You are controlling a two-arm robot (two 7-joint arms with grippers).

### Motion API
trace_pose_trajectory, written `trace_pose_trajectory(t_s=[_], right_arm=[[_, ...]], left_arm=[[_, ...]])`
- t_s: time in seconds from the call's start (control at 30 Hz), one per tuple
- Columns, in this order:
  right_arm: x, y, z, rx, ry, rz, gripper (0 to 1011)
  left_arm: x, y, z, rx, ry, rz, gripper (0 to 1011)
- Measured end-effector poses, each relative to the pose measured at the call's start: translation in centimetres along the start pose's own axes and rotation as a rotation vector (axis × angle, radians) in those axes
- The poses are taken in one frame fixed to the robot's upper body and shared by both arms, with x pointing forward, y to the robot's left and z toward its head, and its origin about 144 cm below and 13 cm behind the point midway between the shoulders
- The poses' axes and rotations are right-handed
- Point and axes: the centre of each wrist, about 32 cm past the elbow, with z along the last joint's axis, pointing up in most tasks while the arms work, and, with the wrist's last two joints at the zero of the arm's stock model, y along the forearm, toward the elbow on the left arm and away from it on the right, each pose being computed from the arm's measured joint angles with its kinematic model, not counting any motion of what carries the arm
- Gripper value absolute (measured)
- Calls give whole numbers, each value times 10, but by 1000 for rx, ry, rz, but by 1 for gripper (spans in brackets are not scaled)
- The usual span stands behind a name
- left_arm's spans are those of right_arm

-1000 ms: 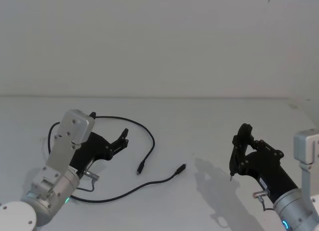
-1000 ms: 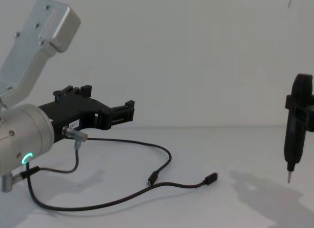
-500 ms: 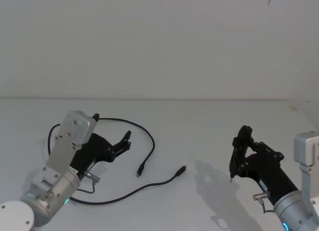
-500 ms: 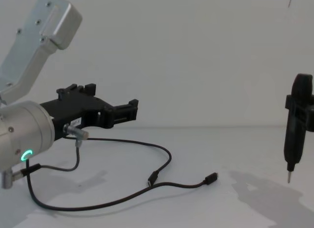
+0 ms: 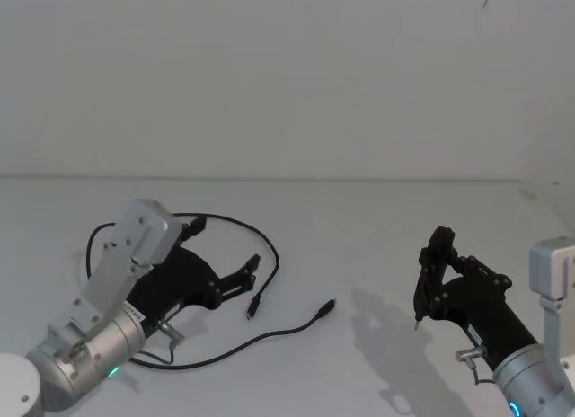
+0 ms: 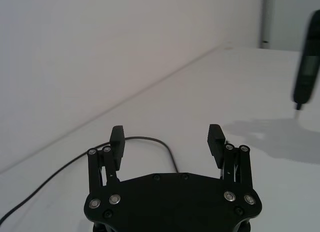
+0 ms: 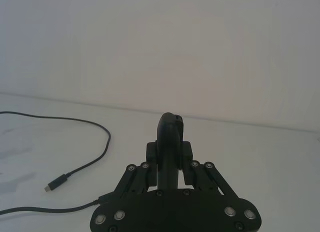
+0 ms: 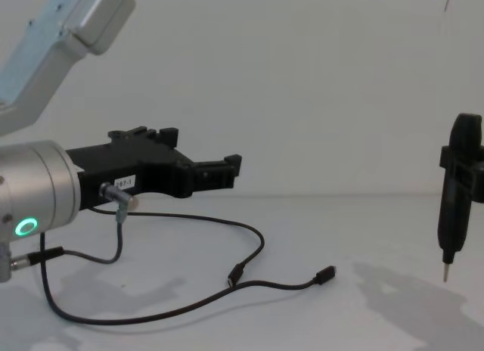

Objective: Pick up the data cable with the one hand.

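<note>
On the white table (image 5: 377, 219) the data cable (image 5: 254, 304) lies free under the left arm's spread-open one hand (image 5: 223, 246), labelled "297-1", while the right gripper (image 5: 431, 278) clamps a pen-like tool (image 8: 454, 207).

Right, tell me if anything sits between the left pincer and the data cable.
Nothing visible does. The left pincer hangs open over the data cable, lying loose on the table. The right pincer, shut on the pen-like tool, is parked far to the right.
</note>
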Motion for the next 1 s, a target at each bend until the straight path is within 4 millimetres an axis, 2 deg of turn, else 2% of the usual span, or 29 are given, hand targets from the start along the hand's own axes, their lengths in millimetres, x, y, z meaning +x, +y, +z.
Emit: trace_pose_trajectory(t_s=[0.53, 1.0], right_arm=[[0, 0, 0, 0, 0, 0, 279], [0, 0, 0, 0, 0, 0, 279]], left_arm=[[11, 12, 21, 147, 54, -226, 1001], [22, 0, 19, 313, 118, -310, 1001]])
